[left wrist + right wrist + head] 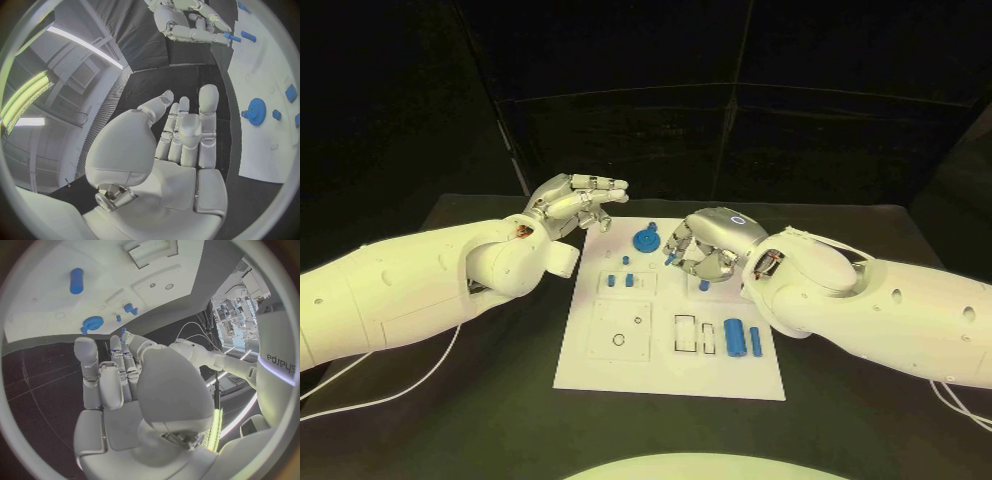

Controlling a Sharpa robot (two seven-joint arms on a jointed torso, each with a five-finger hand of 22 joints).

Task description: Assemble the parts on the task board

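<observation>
The white task board (668,365) lies in the middle of the black table. A blue gear (648,240) stands near its far edge, with small blue parts (626,281) just below it and two blue cylinders (744,340) lying side by side at the near right. My right hand (708,245) hovers over the board's far right part, fingers curled downward. A small blue part (672,258) shows at its fingertips; whether it is pinched is unclear. My left hand (574,208) is off the board's far left corner, fingers loosely extended (187,130), holding nothing. The gear (255,111) lies just below them.
Rectangular outlines and round holes (623,335) mark the board's near half. Another small blue part (704,285) sits under my right hand. Black table (473,400) surrounds the board, and a dark curtain stands behind the table.
</observation>
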